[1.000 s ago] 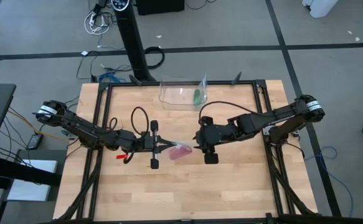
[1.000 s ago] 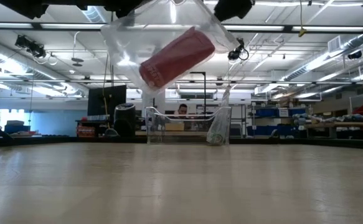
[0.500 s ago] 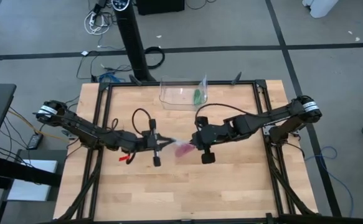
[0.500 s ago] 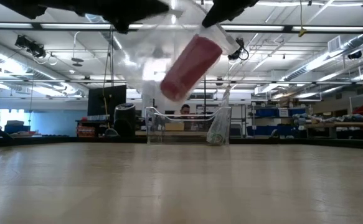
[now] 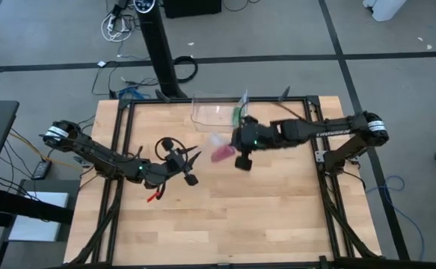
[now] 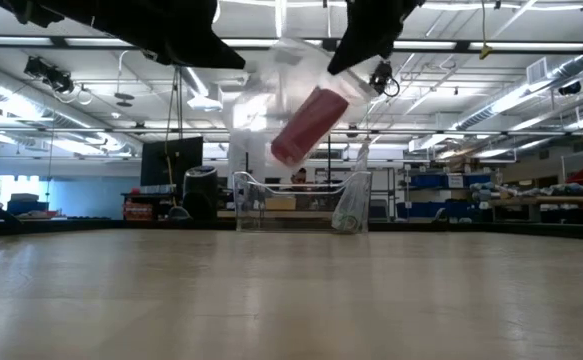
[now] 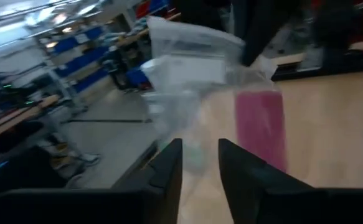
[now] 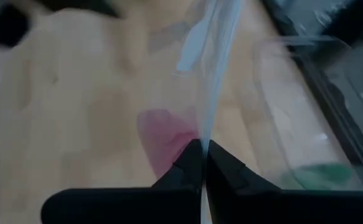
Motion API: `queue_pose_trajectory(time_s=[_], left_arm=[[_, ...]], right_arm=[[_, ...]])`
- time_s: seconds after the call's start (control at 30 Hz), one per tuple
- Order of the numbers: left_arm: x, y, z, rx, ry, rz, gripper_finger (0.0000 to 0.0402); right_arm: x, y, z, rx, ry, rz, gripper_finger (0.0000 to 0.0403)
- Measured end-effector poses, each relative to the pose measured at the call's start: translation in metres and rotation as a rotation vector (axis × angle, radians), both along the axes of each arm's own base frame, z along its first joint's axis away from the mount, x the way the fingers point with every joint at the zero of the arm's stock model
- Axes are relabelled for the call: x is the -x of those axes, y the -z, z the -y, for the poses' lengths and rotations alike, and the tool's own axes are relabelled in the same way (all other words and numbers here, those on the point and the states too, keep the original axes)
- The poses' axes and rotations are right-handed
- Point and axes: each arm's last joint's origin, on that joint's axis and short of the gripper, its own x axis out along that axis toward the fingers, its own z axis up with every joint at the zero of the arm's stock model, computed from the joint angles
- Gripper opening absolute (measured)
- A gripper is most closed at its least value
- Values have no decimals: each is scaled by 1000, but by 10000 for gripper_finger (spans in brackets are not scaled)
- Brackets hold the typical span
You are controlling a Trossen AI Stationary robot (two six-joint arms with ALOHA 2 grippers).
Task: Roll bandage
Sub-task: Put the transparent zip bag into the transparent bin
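Observation:
The bandage [image 6: 309, 125] is a small pink roll inside a clear plastic bag [image 6: 271, 85], which hangs in the air above the table's middle. My right gripper [image 5: 233, 144] is shut on the bag, and its wrist view shows the roll [image 8: 162, 140] below the fingers. My left gripper [image 5: 193, 158] stands open a little to the left of the bag and touches nothing. In its wrist view the bag and the roll [image 7: 261, 127] lie ahead of its spread fingers [image 7: 169, 165]. My right gripper pinches a flat edge of the clear bag [image 8: 207, 118] between its two fingers, slanting down from the table's right. The bag hangs clear of the table. The roll sits tilted in the bag's lower part [image 6: 296, 145].
A clear open container [image 5: 216, 112] stands at the table's far edge just beyond the bag, with a small green item [image 5: 236, 114] at its right end. A small red strap hangs from my left arm. Bare wood [image 5: 225, 217] lies toward the near edge.
My left gripper has let go of the bag, opened and drawn back toward the table's left. My right gripper has taken the bag and carried it toward the far edge, closer to the clear container. The roll has swung from lying nearly level to a steeper tilt.

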Motion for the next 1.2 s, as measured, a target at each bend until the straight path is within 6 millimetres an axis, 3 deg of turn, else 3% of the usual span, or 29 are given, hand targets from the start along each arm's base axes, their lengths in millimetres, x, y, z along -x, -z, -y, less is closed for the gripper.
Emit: queue_pose_trajectory(time_s=[0.23,0.43,0.57,0.7,0.97,1.2], left_arm=[[3,1,3,-17,-64,-7,146],[3,1,3,-12,-66,-1,152],[3,1,3,-11,-66,0,152],[3,1,3,-10,-66,0,153],[3,1,3,5,-66,13,153],[3,1,3,10,-67,17,153]], right_arm=[[4,-1,58,-19,221,24,3],[17,-1,114,-51,433,60,3],[24,4,141,-126,513,66,3],[29,10,149,-223,542,46,4],[28,11,147,-391,549,73,4],[31,12,152,-434,633,98,4]])
